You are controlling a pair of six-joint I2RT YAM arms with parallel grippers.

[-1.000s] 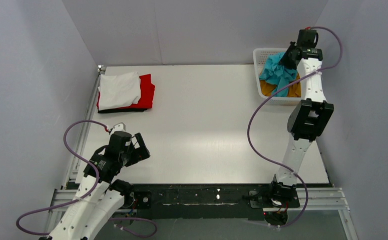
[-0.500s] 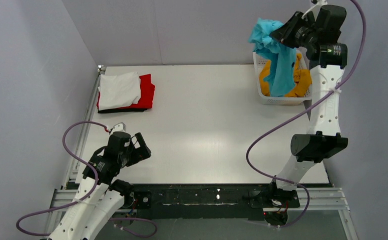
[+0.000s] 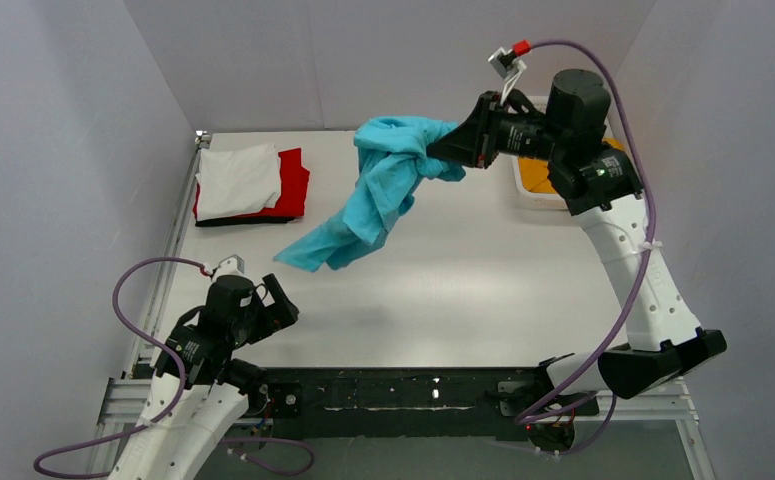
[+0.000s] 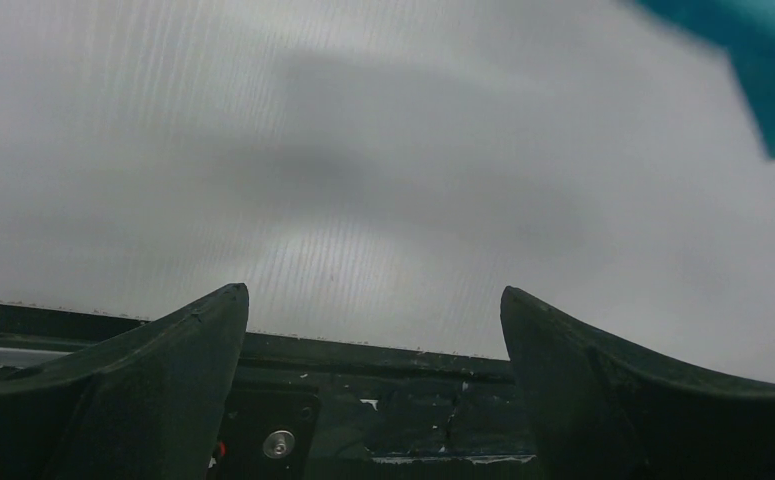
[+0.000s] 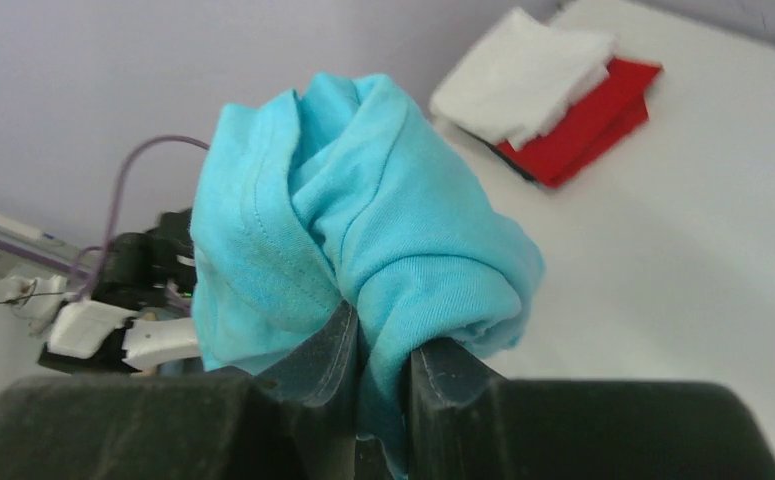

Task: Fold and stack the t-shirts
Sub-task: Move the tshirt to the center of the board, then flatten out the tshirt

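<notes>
White links (image 3: 625, 243), blk joints (image 3: 663, 362), purple cables (image 3: 116, 296), red plug (image 3: 520, 47) on R arm.

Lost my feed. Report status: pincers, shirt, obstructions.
Right pincer shut on turquoise shirt, hanging above table. Left pincer open, empty, near front edge. Folded stack back left, no obstruction seen.
</notes>
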